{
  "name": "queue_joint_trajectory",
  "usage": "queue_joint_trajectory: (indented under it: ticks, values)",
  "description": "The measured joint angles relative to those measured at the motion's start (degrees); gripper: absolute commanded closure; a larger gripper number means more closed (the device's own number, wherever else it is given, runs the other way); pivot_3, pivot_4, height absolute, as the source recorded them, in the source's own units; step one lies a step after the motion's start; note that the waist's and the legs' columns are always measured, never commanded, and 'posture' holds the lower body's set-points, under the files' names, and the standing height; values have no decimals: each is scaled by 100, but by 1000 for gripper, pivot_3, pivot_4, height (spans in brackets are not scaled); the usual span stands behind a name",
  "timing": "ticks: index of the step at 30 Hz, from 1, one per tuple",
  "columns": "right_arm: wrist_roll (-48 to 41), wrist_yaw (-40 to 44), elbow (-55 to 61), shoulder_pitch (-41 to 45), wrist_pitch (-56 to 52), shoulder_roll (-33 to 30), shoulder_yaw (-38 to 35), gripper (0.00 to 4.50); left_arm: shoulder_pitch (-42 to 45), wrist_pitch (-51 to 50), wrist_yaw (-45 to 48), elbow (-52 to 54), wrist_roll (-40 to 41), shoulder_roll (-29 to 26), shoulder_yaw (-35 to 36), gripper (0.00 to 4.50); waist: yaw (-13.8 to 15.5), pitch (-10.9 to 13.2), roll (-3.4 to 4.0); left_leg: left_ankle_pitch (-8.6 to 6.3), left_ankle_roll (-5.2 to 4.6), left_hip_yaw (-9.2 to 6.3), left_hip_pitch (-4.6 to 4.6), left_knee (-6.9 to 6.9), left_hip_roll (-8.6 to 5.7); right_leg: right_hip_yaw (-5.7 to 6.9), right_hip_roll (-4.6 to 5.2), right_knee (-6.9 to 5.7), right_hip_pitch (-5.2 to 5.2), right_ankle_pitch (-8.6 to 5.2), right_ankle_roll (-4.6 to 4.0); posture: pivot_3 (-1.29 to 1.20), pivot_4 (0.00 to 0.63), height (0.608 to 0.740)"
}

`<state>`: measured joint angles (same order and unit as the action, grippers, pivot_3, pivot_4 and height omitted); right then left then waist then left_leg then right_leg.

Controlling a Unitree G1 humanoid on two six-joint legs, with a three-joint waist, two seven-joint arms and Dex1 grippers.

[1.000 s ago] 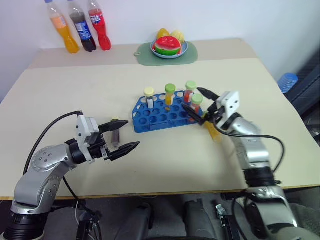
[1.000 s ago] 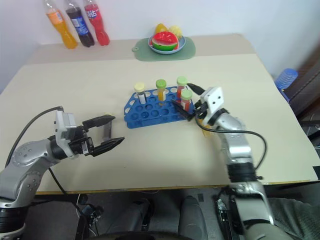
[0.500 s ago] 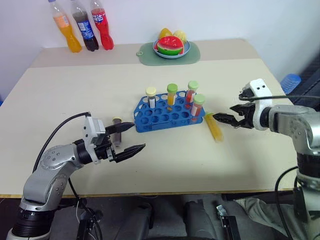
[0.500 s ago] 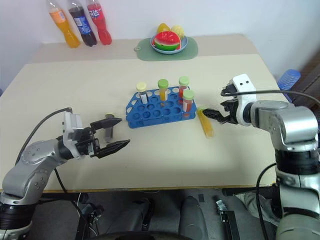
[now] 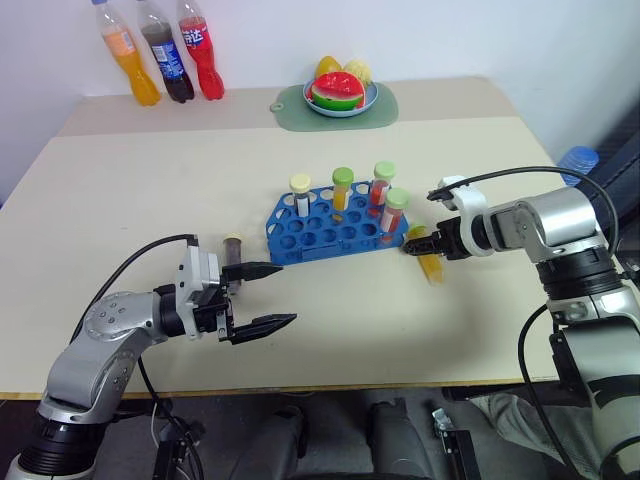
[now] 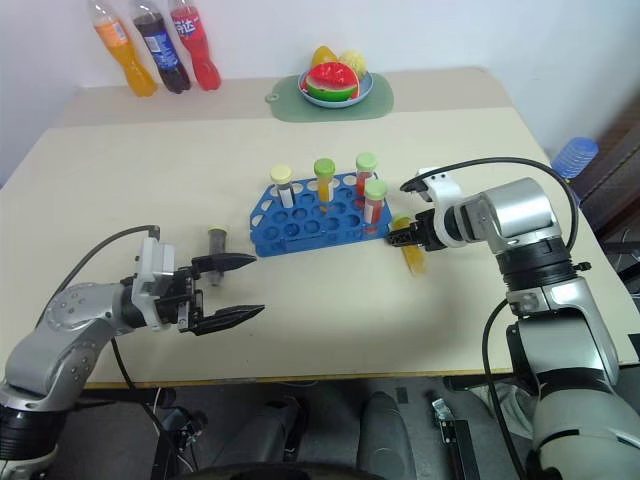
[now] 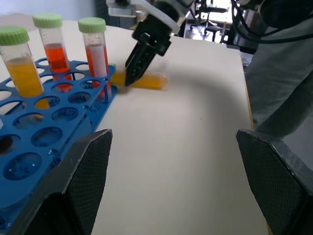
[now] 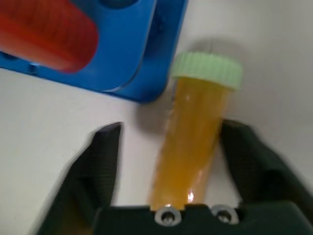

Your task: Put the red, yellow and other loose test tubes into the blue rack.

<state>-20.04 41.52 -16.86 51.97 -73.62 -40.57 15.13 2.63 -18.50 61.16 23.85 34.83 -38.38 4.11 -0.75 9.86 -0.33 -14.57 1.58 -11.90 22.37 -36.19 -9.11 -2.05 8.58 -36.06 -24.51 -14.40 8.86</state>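
The blue rack (image 5: 322, 236) stands mid-table with several capped tubes upright in it, two of them red (image 5: 380, 190). Just right of the rack a yellow tube (image 5: 430, 264) with a green cap lies flat on the table. My right gripper (image 5: 414, 246) points down at its capped end. In the right wrist view its fingers (image 8: 103, 161) straddle the yellow tube (image 8: 193, 142), open, with a gap on one side. A dark tube (image 5: 232, 247) with a grey cap lies left of the rack, by my open, empty left gripper (image 5: 270, 297).
Three drink bottles (image 5: 160, 55) stand at the table's back left corner. A plate of fruit (image 5: 340, 95) sits on a green mat at the back centre. A blue object (image 5: 577, 160) lies beyond the table's right edge.
My right gripper has swung in from the right and tipped down onto the yellow tube, its fingers now either side of it. The left gripper stays open, almost unmoved.
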Motion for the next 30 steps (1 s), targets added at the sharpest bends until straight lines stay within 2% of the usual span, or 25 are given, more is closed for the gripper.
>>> queue_joint_trajectory:
  ticks: [1,2,3,6,9,13,15,18,20,22,25,27,30]
  values:
    - [34,92,-13,0,91,-10,36,3346,-33,0,-13,4,0,0,-1,310,-9,0,0,0,0,2,-2,1,1,-2,-2,-1,0,0,0,0,150,740]
    - [77,210,5,-16,225,-60,147,3608,-47,0,-27,10,0,0,0,310,-11,-1,-1,0,0,2,-4,1,2,-4,-3,-2,0,0,0,0,150,740]
    - [141,346,96,-71,426,-134,265,3650,-72,2,-40,27,0,0,7,310,-7,-1,-1,0,0,3,-4,1,2,-4,-3,-2,0,0,0,0,150,740]
    - [380,672,425,-392,1203,-453,537,3650,-72,5,-62,101,5,7,3,310,18,-11,-17,-1,-2,7,-4,-1,0,-7,-2,0,2,2,5,0,150,740]
    - [908,998,628,-1091,3141,-1109,717,3650,-74,15,-127,118,14,27,5,310,158,-22,-34,-6,-9,15,-6,-19,-7,-10,2,9,18,12,24,0,150,740]
    - [1411,1162,613,-1784,4545,-1903,605,3650,-42,36,-133,85,17,38,-1,310,347,-21,-32,-40,-66,24,-5,-63,-13,-15,4,10,41,19,36,0,150,740]
    - [1506,1207,627,-2192,4764,-2319,357,3650,25,54,-98,-11,16,41,-11,310,456,-22,-31,-48,-77,32,-4,-75,-14,-18,5,14,44,19,36,0,150,740]
    - [1507,1307,777,-2732,4762,-2641,-102,3650,161,66,-31,-205,10,44,-36,310,472,-22,-32,-50,-80,40,0,-78,-13,-26,4,16,45,19,36,0,150,740]
    - [1054,1624,1317,-3460,4632,-2767,-726,3650,290,92,15,-286,10,62,-56,310,457,-21,-30,-54,-77,43,4,-73,-8,-31,1,14,33,19,36,0,150,740]
    - [494,2046,1930,-3998,4634,-2654,-1103,3650,349,124,60,-381,7,69,-71,310,383,-19,-27,-62,-71,57,2,-72,7,-44,-10,7,18,19,36,0,150,740]
    - [-846,2510,2985,-4195,4631,-1633,-1522,3650,476,152,131,-510,2,73,-78,310,160,-17,-29,-74,-64,74,-9,-77,48,-61,-45,8,19,23,32,0,150,740]
    - [-1428,2517,3355,-3977,4577,-940,-1490,3650,525,159,153,-555,-7,83,-94,310,96,-13,-23,-82,-55,80,-12,-83,66,-71,-69,10,17,27,25,0,150,740]
    - [-1581,1969,3291,-3207,4620,158,-1453,3650,530,162,178,-579,-11,108,-99,310,62,-12,-26,-85,-47,79,-15,-83,80,-73,-86,8,14,33,15,0,150,740]
